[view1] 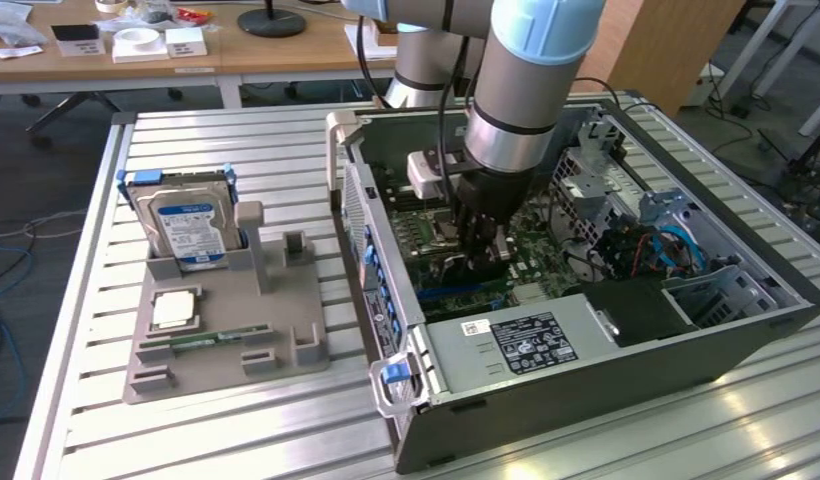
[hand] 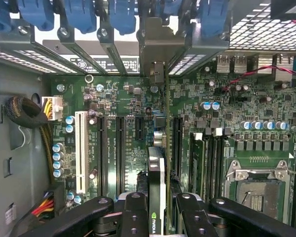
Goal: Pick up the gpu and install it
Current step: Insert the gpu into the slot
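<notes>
Wrist view: grasping the gpu [hand: 157,173] edge-on with the tool [hand: 160,205], long axis parallel to motherboard slots [hand: 121,148] beneath.

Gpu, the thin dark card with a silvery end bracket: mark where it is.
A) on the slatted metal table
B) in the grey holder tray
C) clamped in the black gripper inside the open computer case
C: the gpu stands edge-on, clamped in the gripper, over the green motherboard.
</notes>
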